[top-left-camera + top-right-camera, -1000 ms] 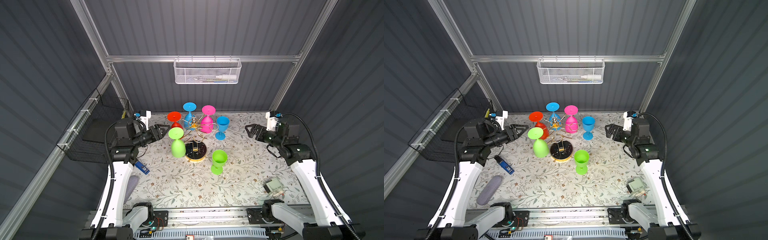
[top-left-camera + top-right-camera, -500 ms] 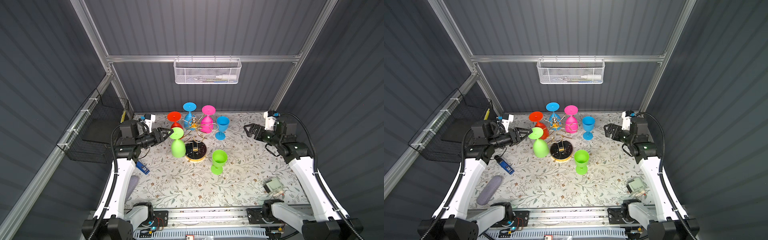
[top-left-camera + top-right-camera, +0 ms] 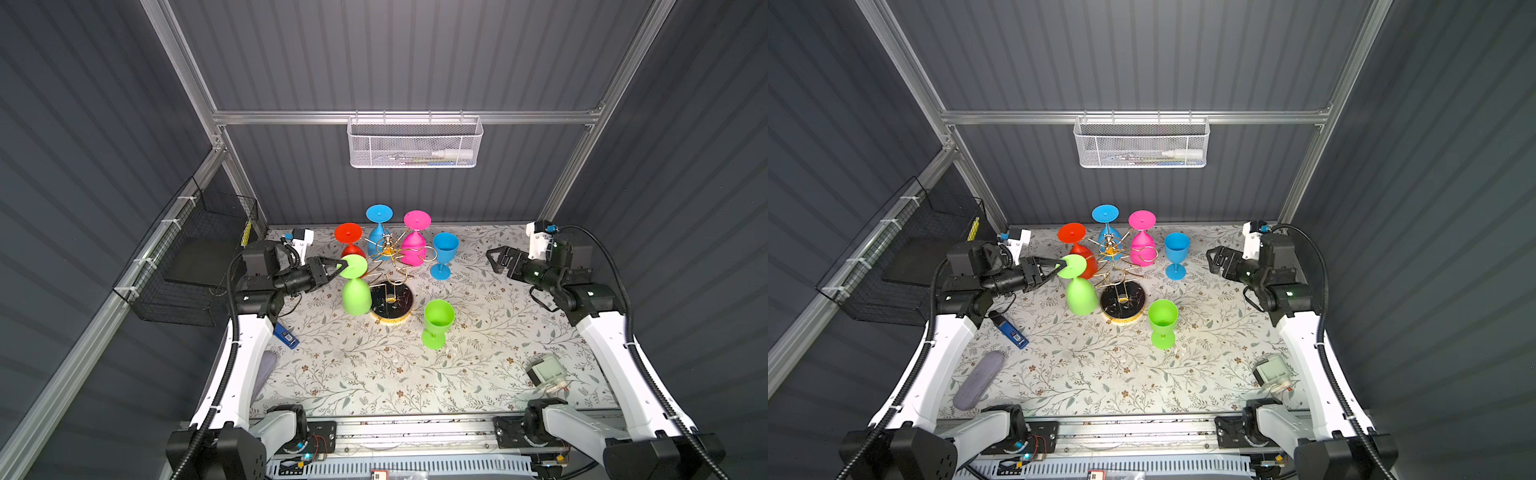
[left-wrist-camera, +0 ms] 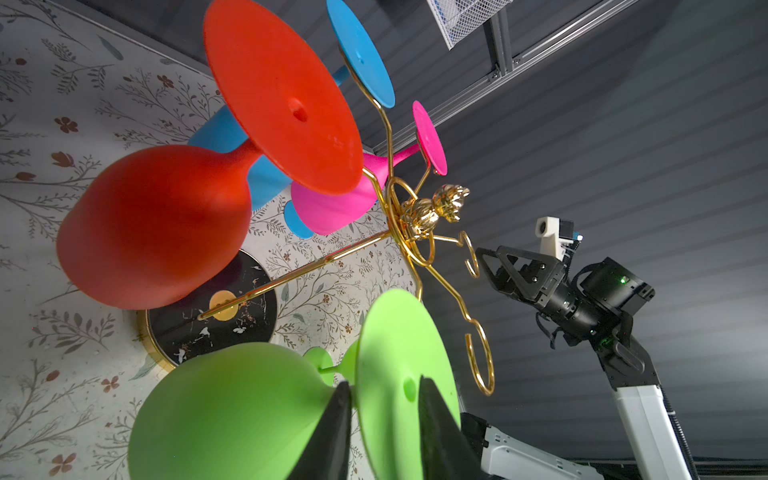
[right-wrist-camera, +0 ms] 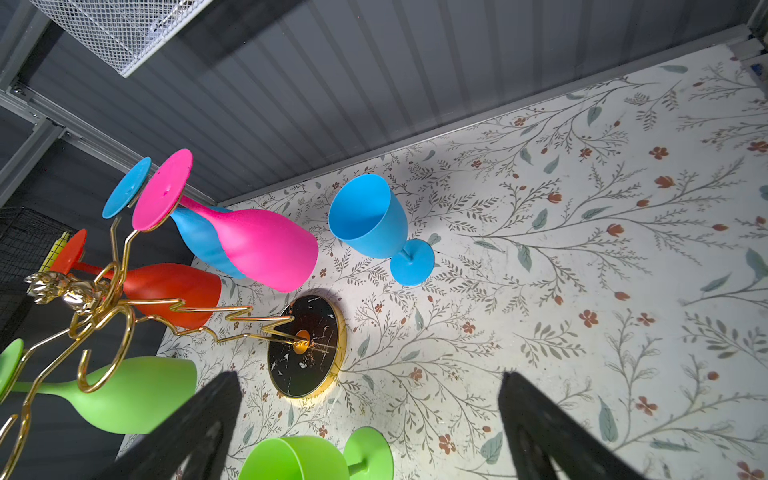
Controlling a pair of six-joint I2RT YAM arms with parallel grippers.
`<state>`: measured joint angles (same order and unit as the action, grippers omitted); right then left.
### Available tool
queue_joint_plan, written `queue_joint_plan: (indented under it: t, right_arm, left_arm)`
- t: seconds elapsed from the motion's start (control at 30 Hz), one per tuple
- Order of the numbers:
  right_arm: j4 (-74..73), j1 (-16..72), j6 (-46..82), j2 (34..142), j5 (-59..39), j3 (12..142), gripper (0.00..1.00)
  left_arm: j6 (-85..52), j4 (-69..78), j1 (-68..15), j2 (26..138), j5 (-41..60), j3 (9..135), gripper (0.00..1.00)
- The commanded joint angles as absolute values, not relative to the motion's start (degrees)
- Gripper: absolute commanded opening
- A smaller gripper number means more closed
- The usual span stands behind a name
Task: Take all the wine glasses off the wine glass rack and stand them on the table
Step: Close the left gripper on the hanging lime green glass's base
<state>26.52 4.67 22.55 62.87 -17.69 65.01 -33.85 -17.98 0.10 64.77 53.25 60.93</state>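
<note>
The gold wine glass rack (image 3: pixel 388 248) stands mid-table on its round black base (image 3: pixel 400 305). A lime-green wine glass (image 3: pixel 356 296) hangs bowl-down from the rack's near-left arm, its foot disc on top. My left gripper (image 3: pixel 341 266) reaches in from the left. In the left wrist view its black fingers (image 4: pixel 428 415) lie on either side of that foot disc (image 4: pixel 395 332), closing on it. My right gripper (image 3: pixel 494 259) hovers open to the right of the rack, holding nothing; in the right wrist view its fingers (image 5: pixel 536 419) stand wide apart over the mat.
Red (image 3: pixel 351 249), blue (image 3: pixel 377 237) and pink (image 3: pixel 413 249) glasses also hang on the rack. An upright blue glass (image 3: pixel 444 253) and an upright green one (image 3: pixel 437 320) stand on the mat. A blue gadget (image 3: pixel 286 334), grey case (image 3: pixel 979 378) and white device (image 3: pixel 546 372) lie nearer.
My left gripper shifted slightly at the hanging green glass and partly closed its fingers around the foot disc. The right arm barely shifted and stayed open.
</note>
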Motion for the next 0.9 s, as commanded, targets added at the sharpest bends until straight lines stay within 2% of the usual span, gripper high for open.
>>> queue_joint_plan:
  t: [0.0, 0.17, 0.4, 0.87]
  right_arm:
    - [25.47, 4.83, 22.94, 63.24, -18.66, 65.04, 0.98]
    - [25.29, 4.83, 23.03, 63.28, -18.65, 65.13, 0.98]
    - [25.15, 4.83, 22.98, 63.28, -18.65, 65.2, 0.99]
    - [24.9, 4.83, 23.2, 63.28, -18.71, 65.28, 0.99]
  left_arm:
    - [-33.14, -19.01, 0.18, 63.97, 54.8, 61.58, 0.22]
    - [-32.89, -19.85, 0.18, 63.81, 54.66, 62.4, 0.13]
    - [-33.8, -20.29, 0.18, 62.93, 54.72, 63.12, 0.08]
    - [-35.19, -21.26, 0.21, 61.0, 55.66, 65.12, 0.03]
